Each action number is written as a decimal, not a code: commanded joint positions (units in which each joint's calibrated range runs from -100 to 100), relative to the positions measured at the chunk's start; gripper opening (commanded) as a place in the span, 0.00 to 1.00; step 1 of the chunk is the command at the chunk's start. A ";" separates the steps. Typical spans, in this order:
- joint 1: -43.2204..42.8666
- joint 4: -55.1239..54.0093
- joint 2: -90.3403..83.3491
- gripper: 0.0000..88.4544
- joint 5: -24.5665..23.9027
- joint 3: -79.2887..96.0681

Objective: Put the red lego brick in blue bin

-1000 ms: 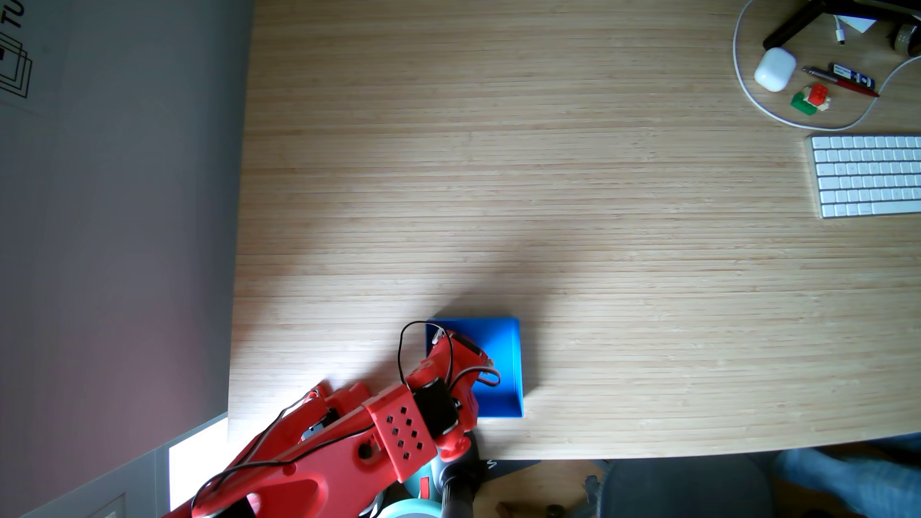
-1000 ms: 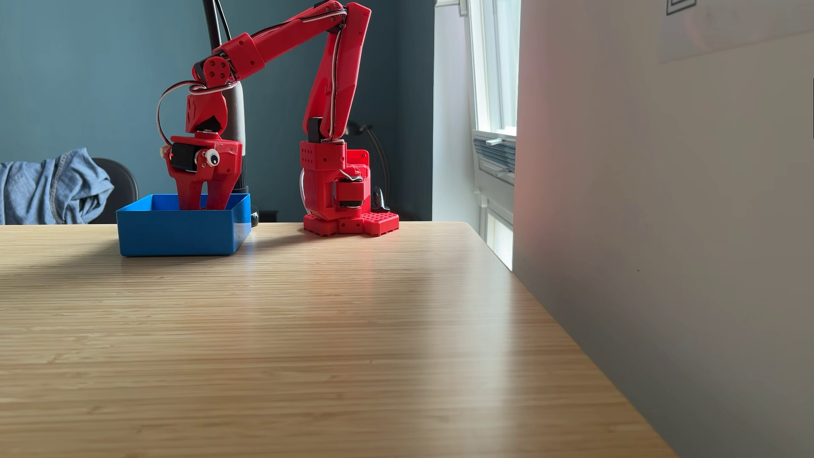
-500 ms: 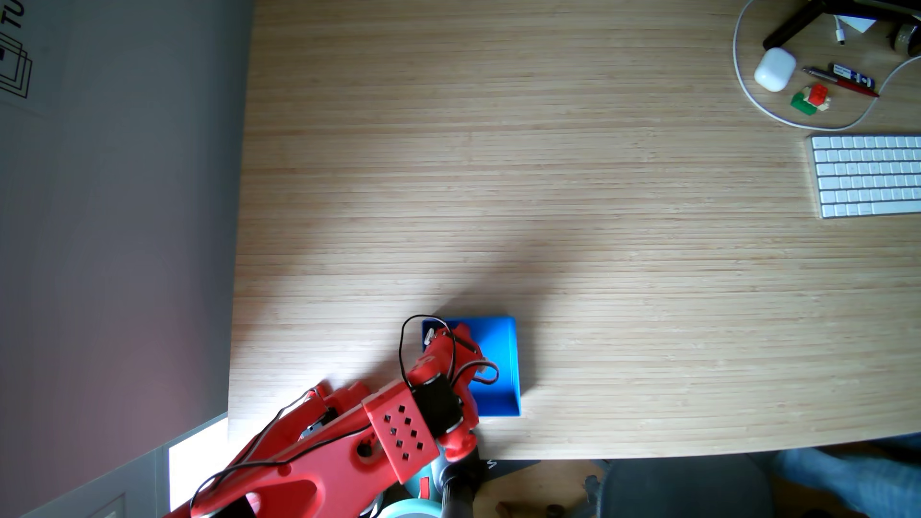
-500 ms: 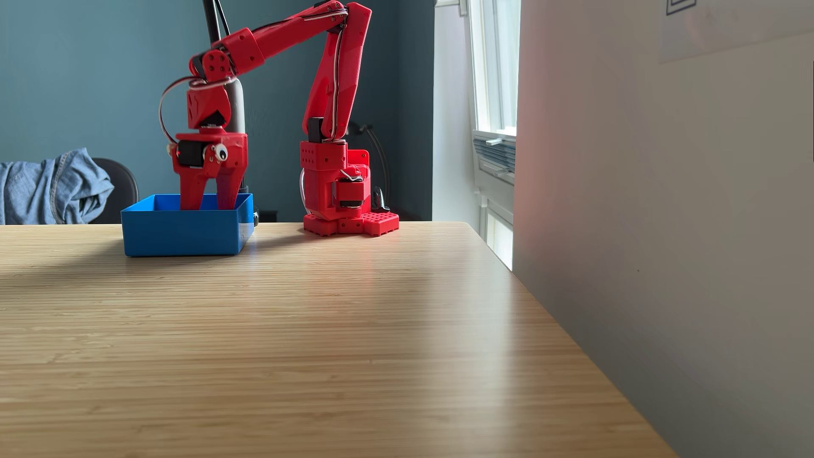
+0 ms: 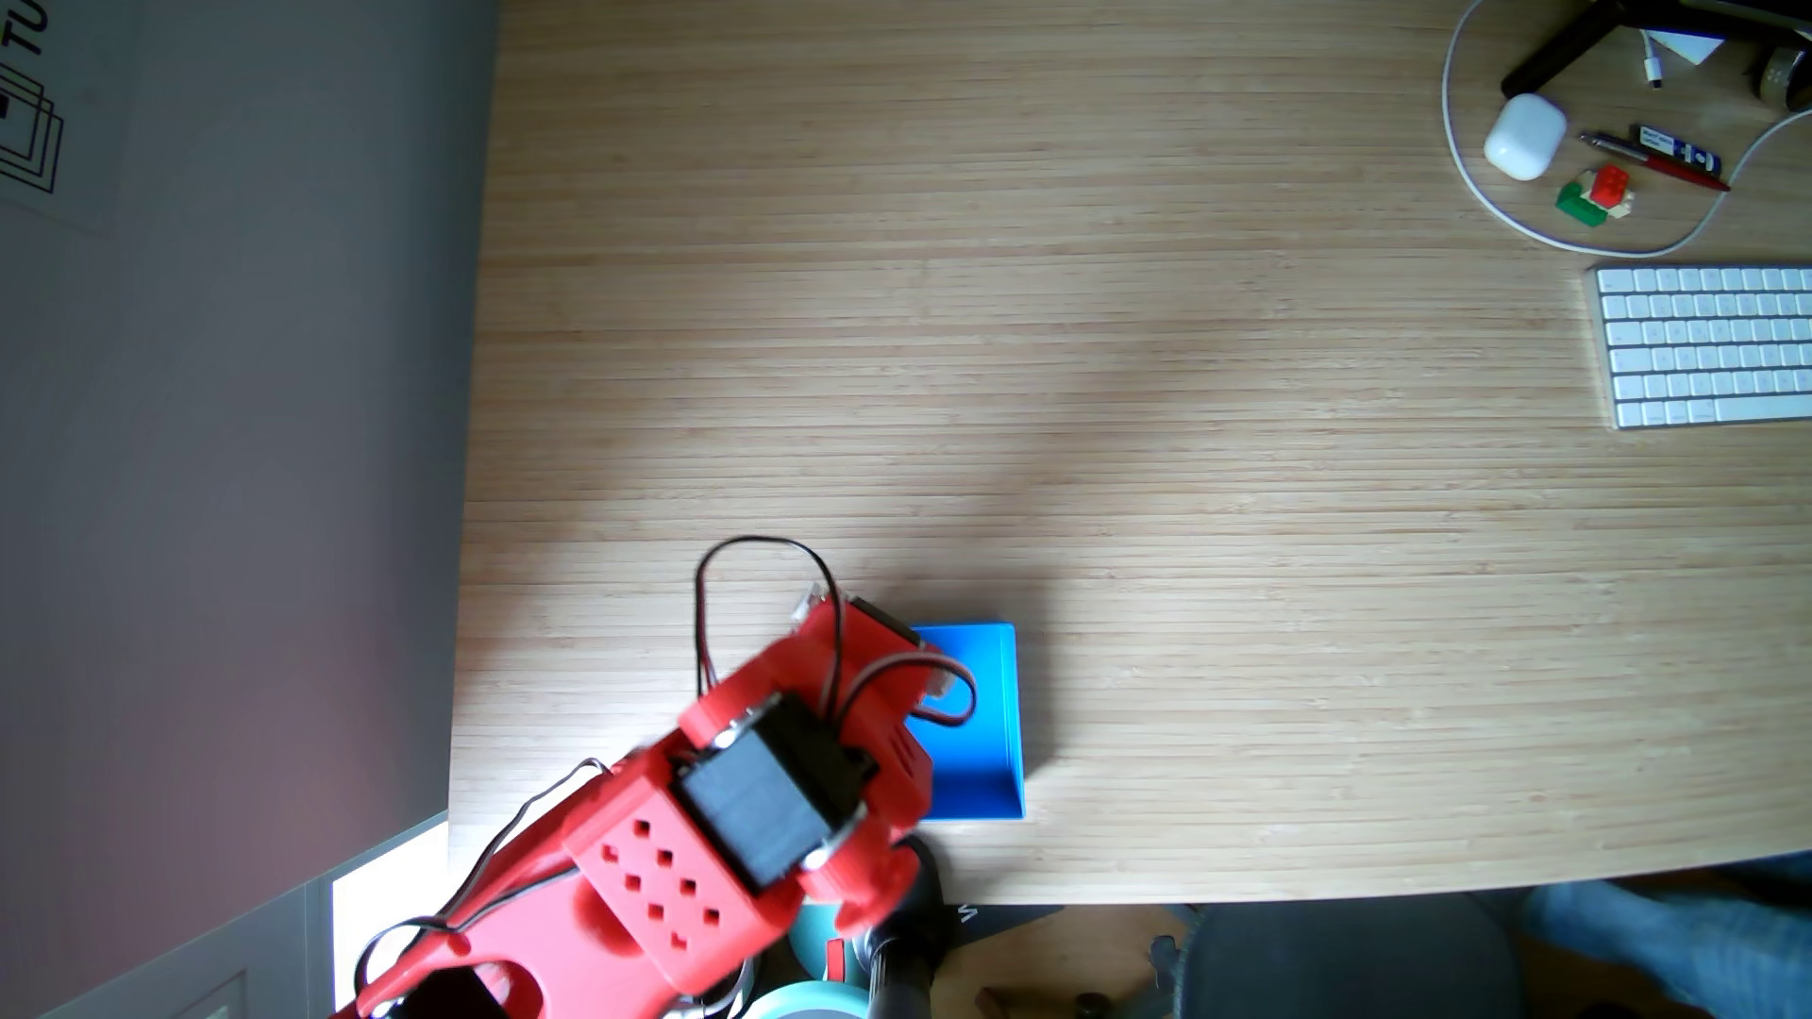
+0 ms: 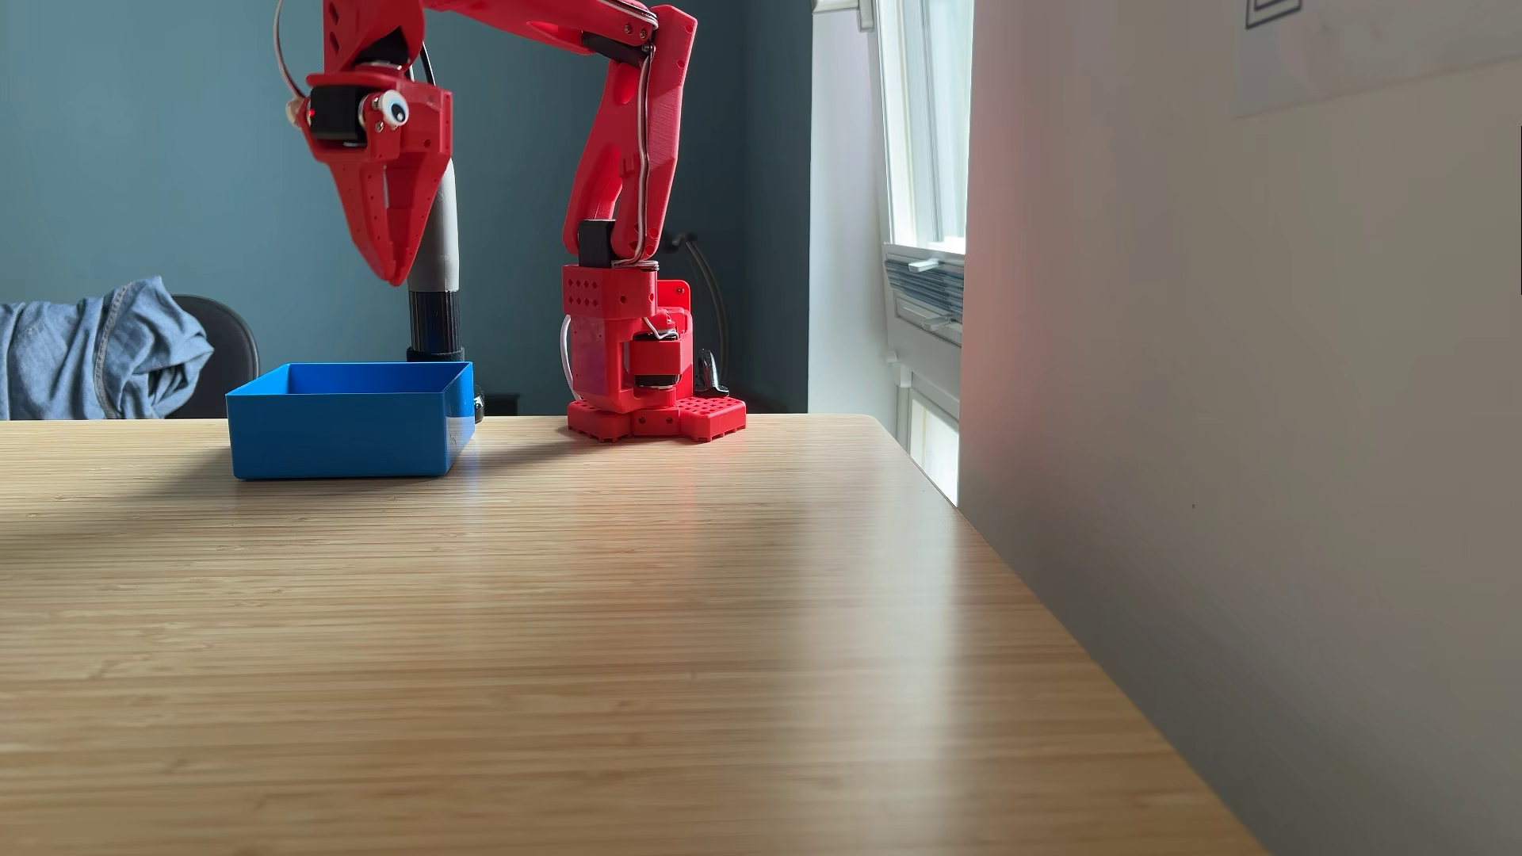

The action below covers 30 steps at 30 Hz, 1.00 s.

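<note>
Fixed views both show our arm raised above the bin [image 6: 342,432], a bright blue open-topped box that sits on the table [image 6: 576,625] close to its far edge in the side view, beside the arm's base. The jaws [image 6: 396,276] hang well clear of the bin's rim, pointing down, and their two fingers meet at the tips with nothing between them. From above, our wrist covers much of the bin [image 5: 1005,725], and the bare part of its floor that we can see holds no brick. We cannot see the red brick itself; the bin's near wall hides the inside from the side, so we judge that the brick most likely lies in the bin, under the wrist's cover. A plastic brick of this kind should be light, stiff and hard, with smooth, somewhat slippery sides, so we would take it across its two long flat faces, away from the stepped notch. At the far corner of the table lie a keyboard [image 5: 1706,345] and a small stack of bricks [image 5: 1596,194], well apart from the bin.
</note>
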 commanded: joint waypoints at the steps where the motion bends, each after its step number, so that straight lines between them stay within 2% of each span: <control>1: -8.19 0.58 -2.47 0.00 -4.35 -2.64; 8: -23.41 0.58 -2.72 0.00 -11.38 0.62; 17: -40.29 0.34 -2.55 0.00 -17.53 3.71; 23: -45.41 -0.23 -2.55 0.00 -18.90 3.35; 30: -46.63 -0.80 -2.55 0.00 -18.51 3.53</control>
